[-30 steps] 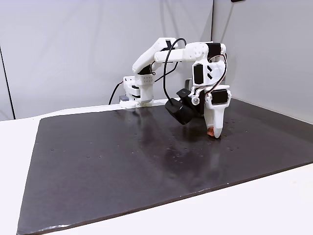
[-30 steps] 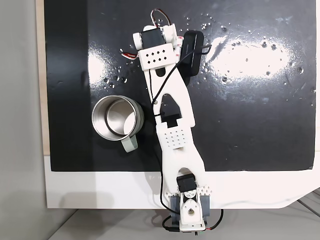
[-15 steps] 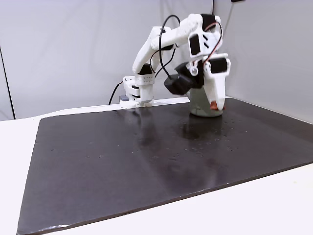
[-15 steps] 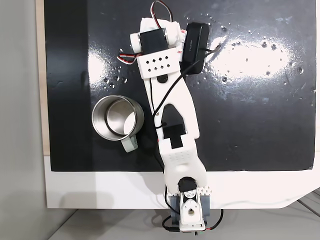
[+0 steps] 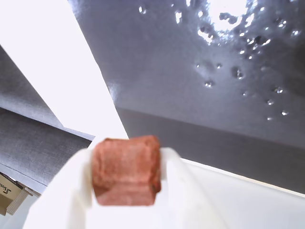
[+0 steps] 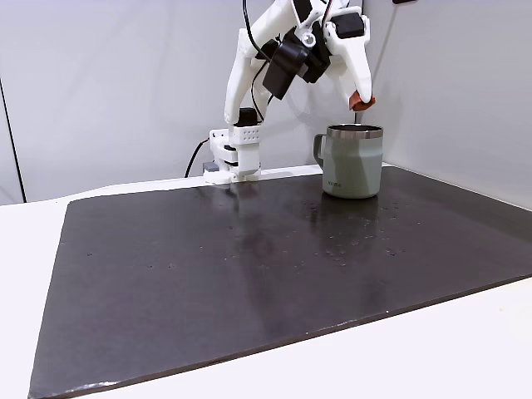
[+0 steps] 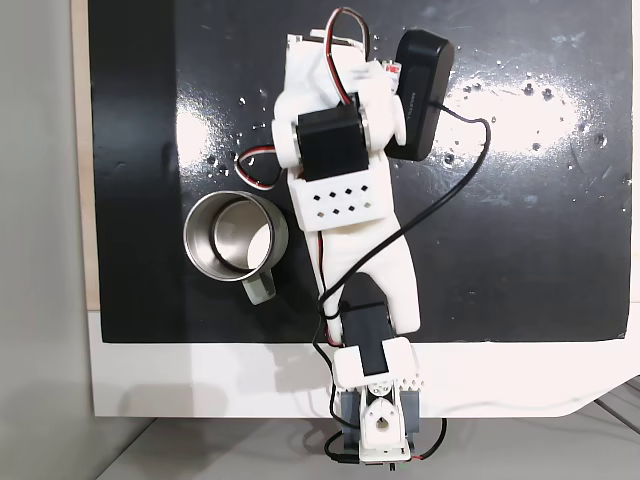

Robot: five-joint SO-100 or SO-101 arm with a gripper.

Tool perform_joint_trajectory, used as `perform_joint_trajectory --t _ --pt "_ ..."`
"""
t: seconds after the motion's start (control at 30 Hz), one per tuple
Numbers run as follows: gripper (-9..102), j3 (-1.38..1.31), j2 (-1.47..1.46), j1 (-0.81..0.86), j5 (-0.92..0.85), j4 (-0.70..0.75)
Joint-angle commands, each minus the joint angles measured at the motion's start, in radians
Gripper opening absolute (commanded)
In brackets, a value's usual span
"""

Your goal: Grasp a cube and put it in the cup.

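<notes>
While the arm is raised high over the counter (image 6: 249, 274), I see the hand (image 6: 362, 101) clamped on the cube (image 6: 362, 103), its white fingers (image 5: 71, 186) pressed against both sides of the reddish-brown block (image 5: 126, 169) in the wrist view. From the side, the cube hangs in the air in front of the cup (image 6: 352, 161), a little to the right of its centre and clear of the steel rim. The cup stands upright on the dark mat (image 6: 208, 266) near the back right corner in this view, its handle turned to the left. Looking down from above, I find the cup (image 7: 236, 237) beside the arm (image 7: 345, 180), on its left in that picture, with the handle pointing toward the base (image 7: 372, 425); the inside shows bare steel. I cannot see the cube from above, since the arm's own body covers the fingertips there. In the wrist view, the mat (image 5: 200, 71) below shines with scattered droplets.
</notes>
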Motion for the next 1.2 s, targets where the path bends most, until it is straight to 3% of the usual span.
perform_joint_trajectory --t 0.0,0.6,1.17 --pt "2 0.011 0.097 0.003 -0.017 0.008" --pt "0 0.488 0.482 -0.428 -0.258 0.080" --pt "0 0.698 0.566 -0.489 -0.351 0.127"
